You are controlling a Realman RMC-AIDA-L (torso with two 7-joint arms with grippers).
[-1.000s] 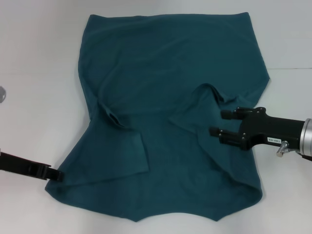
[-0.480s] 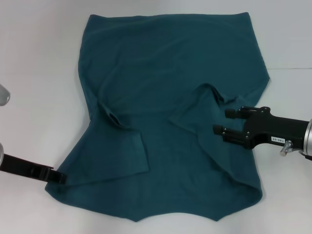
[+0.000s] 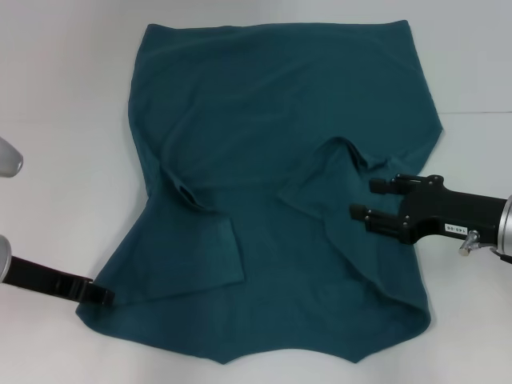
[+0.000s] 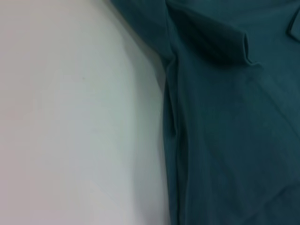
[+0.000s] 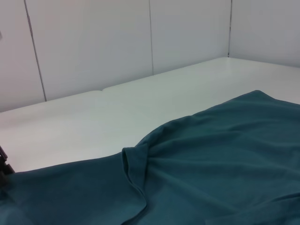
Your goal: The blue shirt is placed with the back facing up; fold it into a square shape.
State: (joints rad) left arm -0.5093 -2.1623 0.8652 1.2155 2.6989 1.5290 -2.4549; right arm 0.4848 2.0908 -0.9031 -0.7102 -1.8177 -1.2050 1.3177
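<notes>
The blue shirt [image 3: 272, 160] lies spread on the white table, with both sleeves folded inward onto its body. My left gripper [image 3: 98, 294] comes in low from the left, its tip touching the shirt's near-left corner. My right gripper [image 3: 364, 200] is open, hovering over the shirt's right side just beside the folded right sleeve [image 3: 336, 172], with nothing between its fingers. The left wrist view shows the shirt's side edge [image 4: 171, 140] on the table and a sleeve hem [image 4: 243, 47]. In the right wrist view a folded sleeve hem [image 5: 133, 171] lies on the shirt [image 5: 225, 154].
White table [image 3: 64, 160] surrounds the shirt on the left, right and far sides. White wall panels [image 5: 93, 42] stand behind the table. The shirt's near hem [image 3: 288, 356] reaches almost to the bottom of the head view.
The right gripper has drawn back slightly to the right. The left gripper has slid a little nearer to the shirt's near-left corner. The shirt has not shifted.
</notes>
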